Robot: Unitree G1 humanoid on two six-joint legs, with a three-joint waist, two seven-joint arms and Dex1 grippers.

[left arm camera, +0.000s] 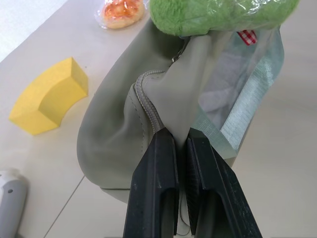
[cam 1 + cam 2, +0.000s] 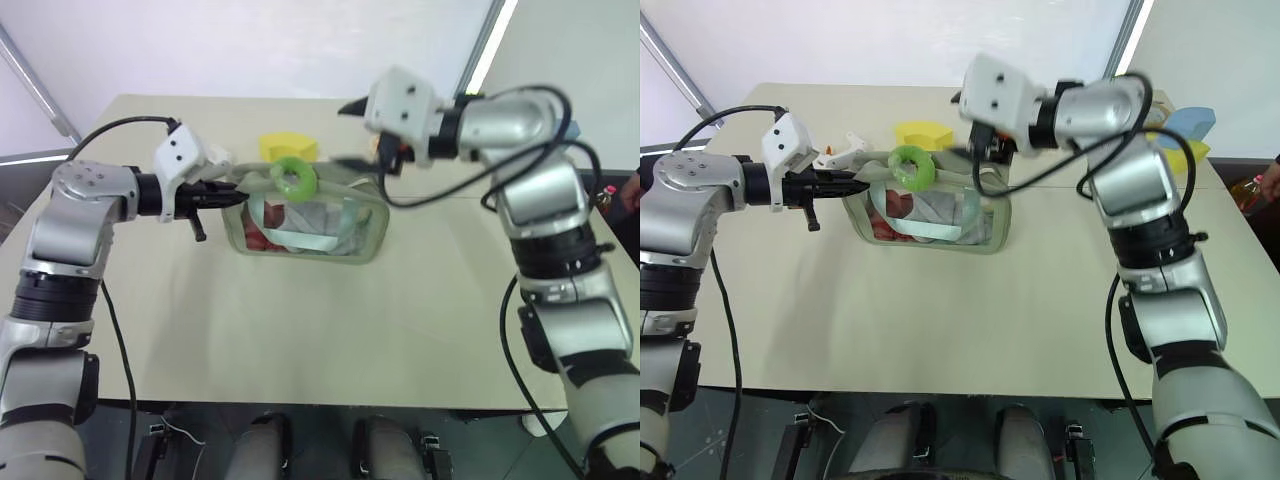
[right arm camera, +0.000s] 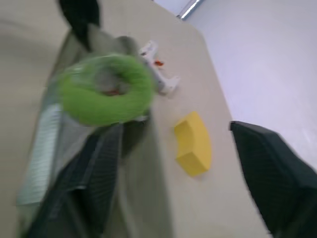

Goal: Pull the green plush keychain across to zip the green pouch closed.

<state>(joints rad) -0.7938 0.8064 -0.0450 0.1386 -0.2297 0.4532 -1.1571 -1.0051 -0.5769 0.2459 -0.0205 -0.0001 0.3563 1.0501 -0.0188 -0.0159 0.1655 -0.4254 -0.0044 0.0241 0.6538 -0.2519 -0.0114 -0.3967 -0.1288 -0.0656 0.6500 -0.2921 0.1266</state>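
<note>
The green pouch [image 2: 305,225] stood upright near the middle of the bench [image 2: 300,330], its clear window facing the robot and red and white contents showing through it. The left claw [image 2: 232,196] was clamped on the fabric at the pouch's left end, its two black fingers [image 1: 158,188] pressed together on a fold of sage cloth just beside the zipper teeth, as the left wrist view showed. The green plush keychain [image 2: 294,177] sat on top of the pouch, curled into a ring, toward the left part of the top edge. The right claw [image 2: 358,135] hung above the pouch's right end with its fingers spread wide and nothing between them; in the right wrist view the keychain lay beyond them, close to the left one. A yellow sponge [image 2: 288,147] lay on the bench behind the pouch. The step in hand looked like the anchor-and-reach stage: one end braced, the pull tab not held. How far the zipper was already drawn could not be told. If it was still open, the next move would call for bringing the open right claw down around the plush ring, closing on it firmly, then drawing it along the top edge while the left claw held the pouch taut. The soft plush could slip, so a deep grip would help.
</note>
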